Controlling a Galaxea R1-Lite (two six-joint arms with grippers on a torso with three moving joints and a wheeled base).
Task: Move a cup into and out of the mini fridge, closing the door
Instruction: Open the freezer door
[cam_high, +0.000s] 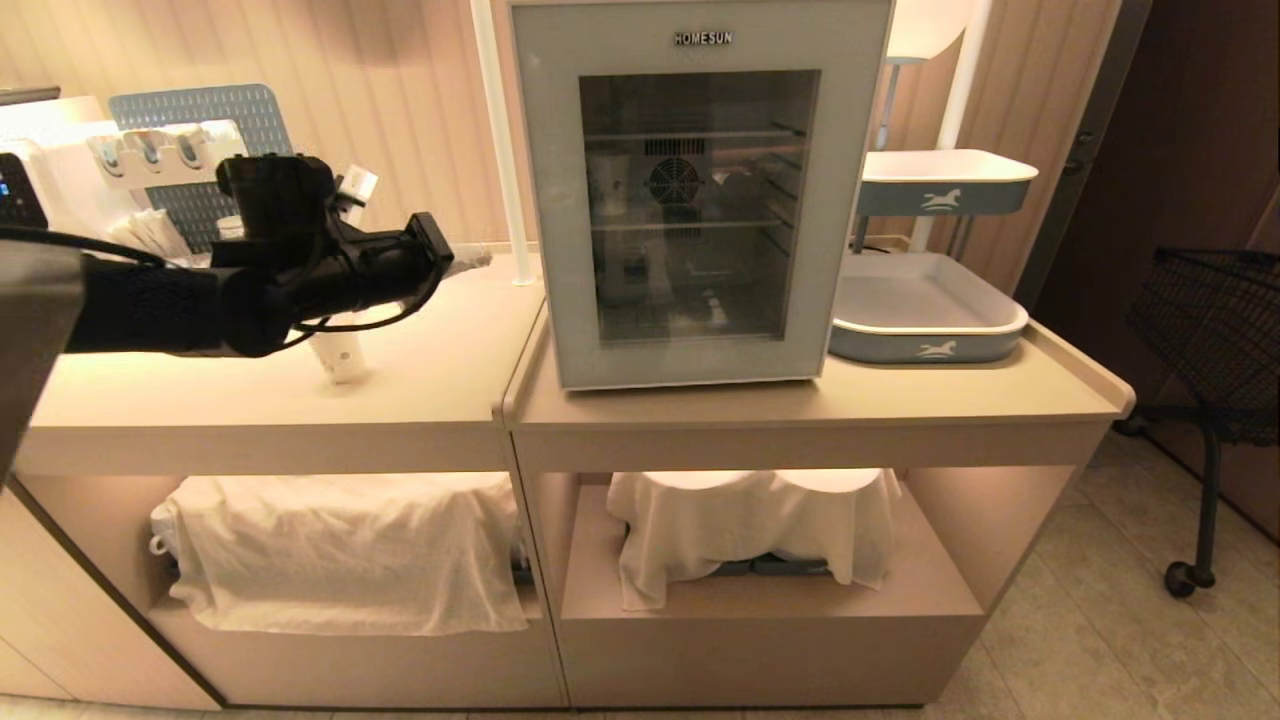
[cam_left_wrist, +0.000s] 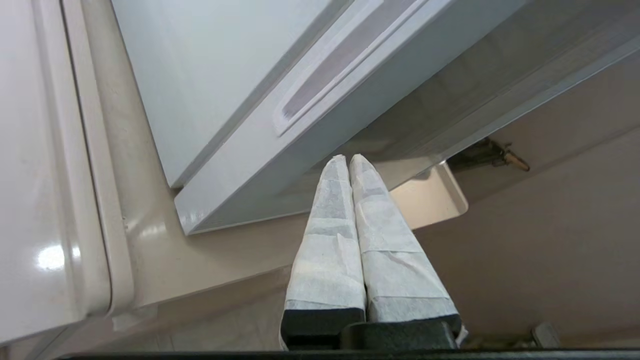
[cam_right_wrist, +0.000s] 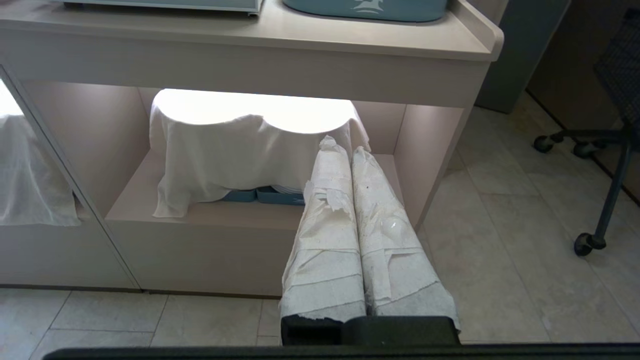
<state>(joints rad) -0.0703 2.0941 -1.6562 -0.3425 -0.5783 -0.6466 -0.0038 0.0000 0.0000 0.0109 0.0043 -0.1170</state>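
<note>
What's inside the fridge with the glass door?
Through the shut door of the mini fridge: wire shelves, a round fan. Dim shapes sit there; the dark glass hides what they are.

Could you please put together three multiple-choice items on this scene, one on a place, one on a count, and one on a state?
1. Where does the mini fridge stand?
A. on the floor
B. on the counter, left of the stacked trays
C. inside the lower shelf

2. How many grey trays with a white horse emblem stand beside the fridge?
A. one
B. two
C. four

3. How does the door stand?
A. closed
B. wide open
C. taken off

Answers:
1 B: the head view shows the fridge on the counter top with the trays to its right.
2 B: one tray is raised on a stand and one lies on the counter below it.
3 A: the door lies flush on the fridge front, while the left gripper, fingers together and holding nothing, is near its handle side; the right gripper hangs low, also shut.
</note>
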